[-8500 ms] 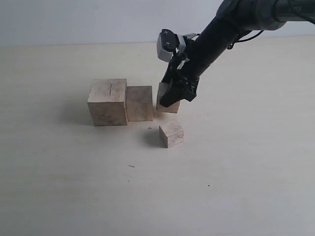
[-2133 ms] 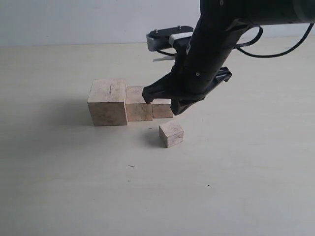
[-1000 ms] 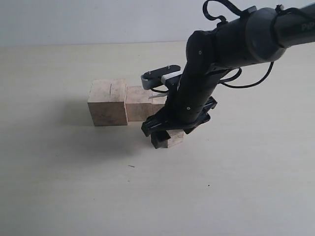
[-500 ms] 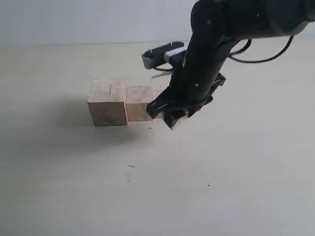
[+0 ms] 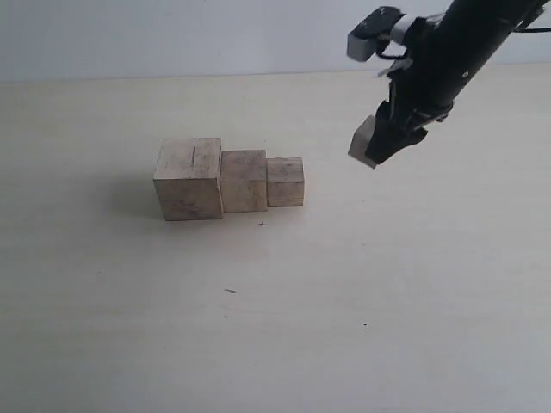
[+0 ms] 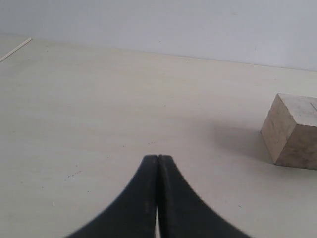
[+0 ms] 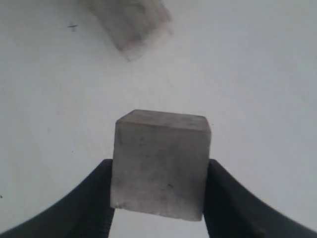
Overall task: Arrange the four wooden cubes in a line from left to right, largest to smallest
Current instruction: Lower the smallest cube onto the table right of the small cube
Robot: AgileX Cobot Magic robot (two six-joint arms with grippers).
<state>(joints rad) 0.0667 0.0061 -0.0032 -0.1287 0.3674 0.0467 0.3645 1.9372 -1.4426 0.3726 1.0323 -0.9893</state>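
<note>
Three wooden cubes stand touching in a row on the table: the largest cube (image 5: 188, 178) with a dark groove on its top, the second cube (image 5: 244, 180) to its right, then the third cube (image 5: 285, 181). The smallest cube (image 5: 364, 142) hangs in the air to the right of the row, with my right gripper (image 5: 379, 144) shut on it. The right wrist view shows that cube (image 7: 160, 164) held between both fingers, and a blurred cube (image 7: 130, 24) on the table beyond. My left gripper (image 6: 158, 159) is shut and empty, with the largest cube (image 6: 293, 130) off to one side.
The pale table (image 5: 258, 327) stretches around the row. A small dark cross mark (image 5: 263, 224) lies just in front of the row. A light wall (image 5: 172, 34) runs behind the table's far edge.
My right gripper closed on the smallest cube in front of the row, lifted it, and carried it up and to the right. The three-cube row has not moved.
</note>
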